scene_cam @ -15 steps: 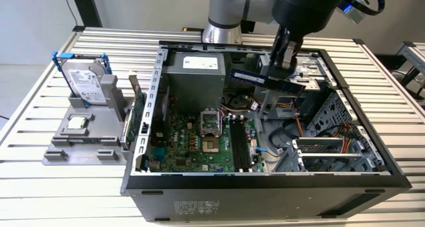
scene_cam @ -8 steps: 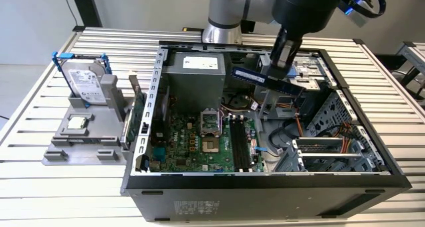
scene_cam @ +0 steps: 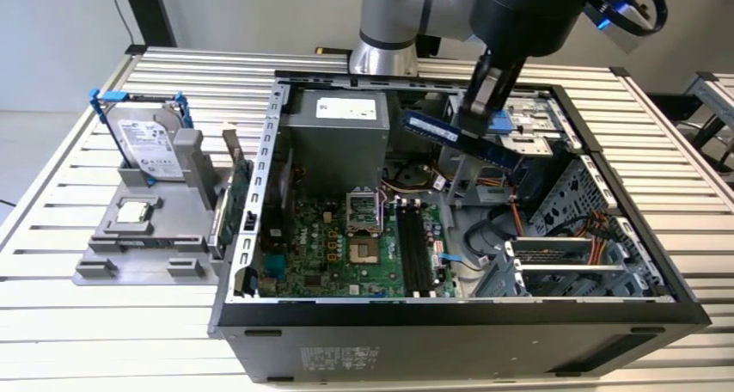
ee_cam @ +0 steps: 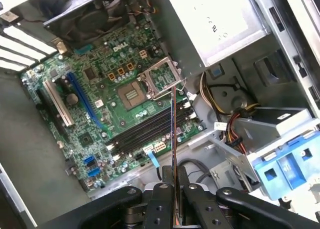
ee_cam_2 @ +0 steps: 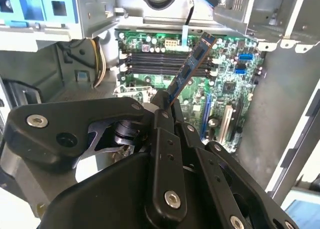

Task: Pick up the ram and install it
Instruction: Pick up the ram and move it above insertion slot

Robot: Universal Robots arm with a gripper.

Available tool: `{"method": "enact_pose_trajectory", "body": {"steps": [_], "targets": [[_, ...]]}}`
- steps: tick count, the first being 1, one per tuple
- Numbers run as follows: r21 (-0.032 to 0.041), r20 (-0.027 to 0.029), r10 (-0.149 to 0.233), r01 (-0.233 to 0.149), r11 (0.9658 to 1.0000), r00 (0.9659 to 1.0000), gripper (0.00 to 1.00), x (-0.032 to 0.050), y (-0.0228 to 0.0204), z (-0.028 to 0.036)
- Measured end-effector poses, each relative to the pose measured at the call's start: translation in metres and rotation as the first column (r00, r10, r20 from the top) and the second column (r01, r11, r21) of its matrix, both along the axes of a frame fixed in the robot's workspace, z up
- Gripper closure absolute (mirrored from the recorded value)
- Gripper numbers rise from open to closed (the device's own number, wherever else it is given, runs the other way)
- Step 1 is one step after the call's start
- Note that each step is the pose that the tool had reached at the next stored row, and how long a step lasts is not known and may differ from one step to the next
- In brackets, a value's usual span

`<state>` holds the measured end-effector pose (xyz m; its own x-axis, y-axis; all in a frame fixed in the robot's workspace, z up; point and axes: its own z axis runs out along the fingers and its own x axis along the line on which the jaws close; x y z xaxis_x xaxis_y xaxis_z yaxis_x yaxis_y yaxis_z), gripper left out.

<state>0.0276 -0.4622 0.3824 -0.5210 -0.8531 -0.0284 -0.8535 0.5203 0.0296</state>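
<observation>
Arm: the silver and blue robot arm [scene_cam: 396,22] comes in from the far side of the table. Its black wrist leans down over the open case.
Tool: the black two-finger tool [scene_cam: 470,121] points down into the case. In both wrist views its fingers [ee_cam_2: 162,119] are pressed together on the ram stick, one on each flat side.
Ram: the long, thin dark blue ram stick [scene_cam: 459,140] with a pale label is clamped in the tool and hangs in the air. In the exterior view it is tilted, with the end toward the exterior view's left higher. In the first wrist view it is seen on edge as a thin line [ee_cam: 173,139]; in the second wrist view it stands out slanted from the fingertips [ee_cam_2: 190,66].
Slots: the four black memory slots [scene_cam: 415,246] lie on the green motherboard [scene_cam: 333,237], beside the metal processor socket [scene_cam: 364,211]. The ram stick is above them and apart from them.
Case: the black and grey computer case [scene_cam: 275,151] lies open on its side on the slatted metal table [scene_cam: 69,323].
Beside the case: a silver hard drive in a blue frame [scene_cam: 149,138] stands upright on a grey holder [scene_cam: 137,254], at the exterior view's left.
</observation>
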Motion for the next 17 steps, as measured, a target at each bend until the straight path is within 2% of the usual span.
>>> {"method": "enact_pose_trajectory", "body": {"steps": [4,8,12,17], "targets": [[0.0000,0.0000,-0.059,0.059,0.9983,0.9983,1.00,0.0000,0.0000,0.0000],[0.0000,0.0000,-0.116,0.116,0.9933,0.9933,1.00,0.0000,0.0000,0.0000],[0.0000,0.0000,-0.173,0.173,0.9849,0.9849,1.00,0.0000,0.0000,0.0000],[0.0000,0.0000,-0.238,0.238,0.9713,0.9713,1.00,0.0000,0.0000,0.0000]]}}
